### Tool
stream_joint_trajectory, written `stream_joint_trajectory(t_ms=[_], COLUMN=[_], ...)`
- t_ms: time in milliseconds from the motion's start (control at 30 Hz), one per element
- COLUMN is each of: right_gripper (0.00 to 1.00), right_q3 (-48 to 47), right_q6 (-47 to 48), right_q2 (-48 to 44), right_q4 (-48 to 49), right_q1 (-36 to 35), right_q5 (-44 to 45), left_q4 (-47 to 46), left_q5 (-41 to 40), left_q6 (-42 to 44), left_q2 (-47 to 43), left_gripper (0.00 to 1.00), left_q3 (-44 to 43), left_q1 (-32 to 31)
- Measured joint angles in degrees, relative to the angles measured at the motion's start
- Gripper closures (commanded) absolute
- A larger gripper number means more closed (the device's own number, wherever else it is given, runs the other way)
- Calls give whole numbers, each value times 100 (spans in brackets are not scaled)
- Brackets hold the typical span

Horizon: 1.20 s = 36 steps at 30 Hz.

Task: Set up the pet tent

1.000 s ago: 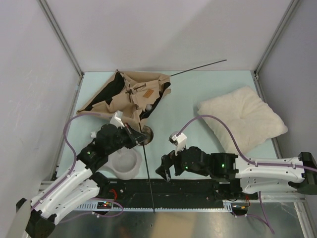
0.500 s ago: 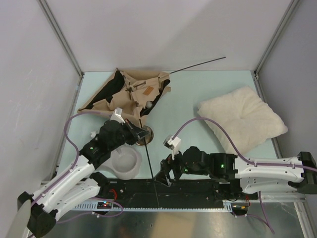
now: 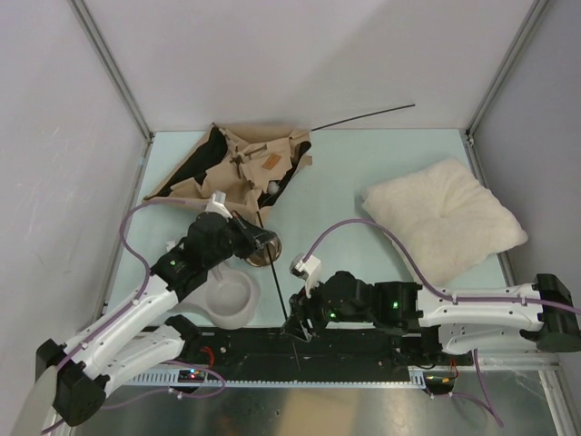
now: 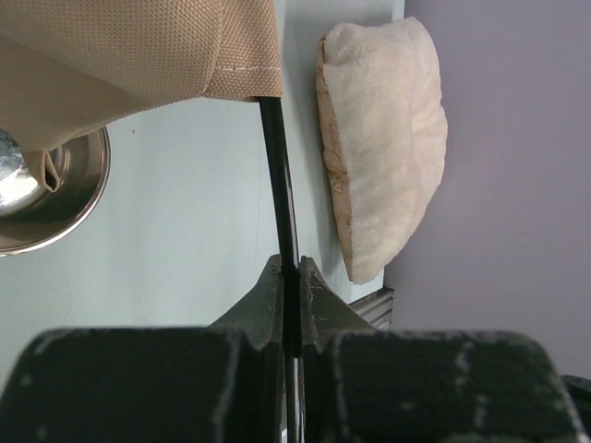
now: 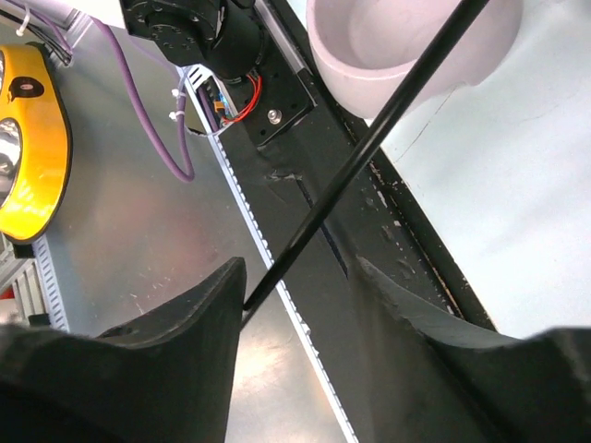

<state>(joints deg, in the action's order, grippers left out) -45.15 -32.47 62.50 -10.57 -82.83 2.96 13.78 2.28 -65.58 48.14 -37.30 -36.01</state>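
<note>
Here, the left hand [image 4: 289,273] pinches one tent pole [image 4: 280,185], the right hand [image 5: 300,277] gaping loosely around it.

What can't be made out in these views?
Right wrist: lower end of thin black pole hidden behind finger of right gripper; contact unclear.
Left wrist: tan fabric tent cut off by top edge, shiny metal bowl by left edge.
Top: jaws of left gripper hidden under its wrist.

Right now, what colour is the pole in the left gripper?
Black. The pole shows best in the left wrist view, pinched by the left gripper.
</note>
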Motion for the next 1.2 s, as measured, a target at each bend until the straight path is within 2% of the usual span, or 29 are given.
stream_joint_trajectory(t_ms=[167, 300, 333, 467, 600, 700, 833, 900, 1000, 1067, 1200], right_gripper=[60, 63, 63, 52, 52, 65, 92, 98, 100, 100, 100], right_q3=[-118, -203, -214, -225, -225, -225, -225, -225, -225, -225, -227], right_q6=[-33, -55, -52, -57, -59, -61, -140, -245, -363, -409, -505], right_q2=[103, 103, 103, 103, 109, 136, 146, 146, 146, 146, 120], right_q4=[-109, -225, -245, -308, -446, -522, -592, -682, -892, -903, -931], right_q1=[-2, -9, -9, -9, -9, -9, -15, -15, 13, 13, 13], right_q5=[20, 48, 50, 42, 17, -4, -2, 68, 184, 205, 212], left_q4=[-17, -79, -92, -92, -101, -101, -133, -120, -122, -120, -127], left_q5=[-81, -118, -129, -170, -192, -212, -232, -229, -227, -227, -227], left_q6=[0, 2, 2, 2, 9, 17, 28, 48, 68, 103, 251], left_q2=[127, 160, 173, 188, 232, 315, 376, 378, 378, 378, 378], left_gripper=[100, 100, 100, 100, 100, 100, 100, 100, 100, 93, 68], left_q3=[-66, -79, -79, -79, -116, -247, -361, -361, -361, -361, -361], left_q1=[-15, -15, -20, -31, -39, -42, -42, -42, -42, -42, -42])
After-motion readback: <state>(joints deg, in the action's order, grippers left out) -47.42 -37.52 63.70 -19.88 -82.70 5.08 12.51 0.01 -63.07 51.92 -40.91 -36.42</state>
